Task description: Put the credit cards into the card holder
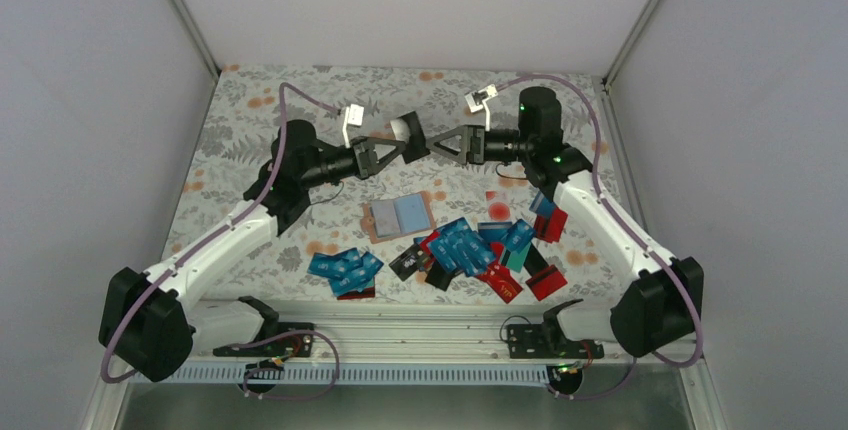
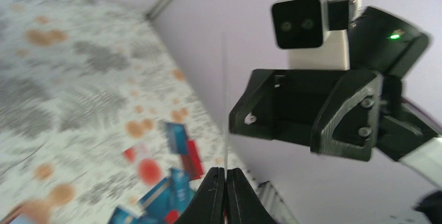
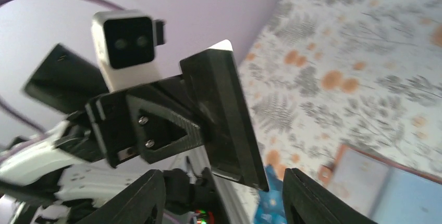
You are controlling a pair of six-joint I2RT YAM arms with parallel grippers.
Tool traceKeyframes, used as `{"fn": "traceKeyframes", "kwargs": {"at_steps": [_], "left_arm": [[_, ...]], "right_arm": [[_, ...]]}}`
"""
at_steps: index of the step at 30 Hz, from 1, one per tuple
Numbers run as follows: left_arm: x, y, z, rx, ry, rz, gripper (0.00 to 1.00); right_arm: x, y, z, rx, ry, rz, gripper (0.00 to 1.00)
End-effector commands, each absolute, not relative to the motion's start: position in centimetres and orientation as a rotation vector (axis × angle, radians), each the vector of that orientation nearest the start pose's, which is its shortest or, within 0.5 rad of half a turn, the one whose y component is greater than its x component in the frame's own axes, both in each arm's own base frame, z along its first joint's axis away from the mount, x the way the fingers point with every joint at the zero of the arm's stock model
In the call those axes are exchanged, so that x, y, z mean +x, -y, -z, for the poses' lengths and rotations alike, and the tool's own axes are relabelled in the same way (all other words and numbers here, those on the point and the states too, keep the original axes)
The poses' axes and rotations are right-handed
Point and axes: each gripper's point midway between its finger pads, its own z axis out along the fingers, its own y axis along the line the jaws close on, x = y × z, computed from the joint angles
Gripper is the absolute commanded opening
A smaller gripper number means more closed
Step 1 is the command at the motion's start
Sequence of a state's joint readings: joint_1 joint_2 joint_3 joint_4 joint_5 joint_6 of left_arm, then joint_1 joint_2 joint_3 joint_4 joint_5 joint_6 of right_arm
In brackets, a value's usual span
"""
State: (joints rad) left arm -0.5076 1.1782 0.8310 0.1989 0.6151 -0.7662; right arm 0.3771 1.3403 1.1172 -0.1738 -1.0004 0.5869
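The left claw [image 2: 225, 176] pinched one black thin plastic card [image 1: 400, 130] aloft, the right claw [image 1: 436, 146] spread opposite, while the tan leather-like card holder [image 1: 398, 217] and many loose blue, red and black cards [image 1: 470, 250] lay below them, so most of the task looked undone.

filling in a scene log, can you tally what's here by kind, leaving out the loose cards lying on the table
robot arms: 2 (left arm, right arm)
grippers: 2 (left gripper, right gripper)
card holder: 1
card held up in the left gripper: 1
total: 6
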Motion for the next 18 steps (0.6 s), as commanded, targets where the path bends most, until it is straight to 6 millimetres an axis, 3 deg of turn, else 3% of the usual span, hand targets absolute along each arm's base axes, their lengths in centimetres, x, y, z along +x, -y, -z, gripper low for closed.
{"fn": "traceKeyframes", "kwargs": {"at_steps": [1,4,8,13,18], "left_arm": [[29.2,24.5,-20.7,0.066,-2.221,1.185,0.02],[29.0,23.5,-15.7,-0.058,-2.362,1.161,0.02],[28.4,23.3,-12.4,-0.136,-2.441,1.173,0.02],[28.0,23.0,-9.9,-0.186,-2.513,1.142,0.02],[27.9,22.9,-8.1,-0.223,-2.554,1.128,0.02]], "right_arm": [[31.1,-25.8,-24.6,-0.367,-2.280,-1.409,0.58],[31.9,-25.7,-20.6,-0.290,-2.401,-1.376,0.57],[31.9,-26.2,-16.2,-0.235,-2.513,-1.397,0.54],[31.9,-27.0,-11.7,-0.196,-2.632,-1.368,0.51],[32.2,-27.5,-9.0,-0.171,-2.695,-1.361,0.47]]}}
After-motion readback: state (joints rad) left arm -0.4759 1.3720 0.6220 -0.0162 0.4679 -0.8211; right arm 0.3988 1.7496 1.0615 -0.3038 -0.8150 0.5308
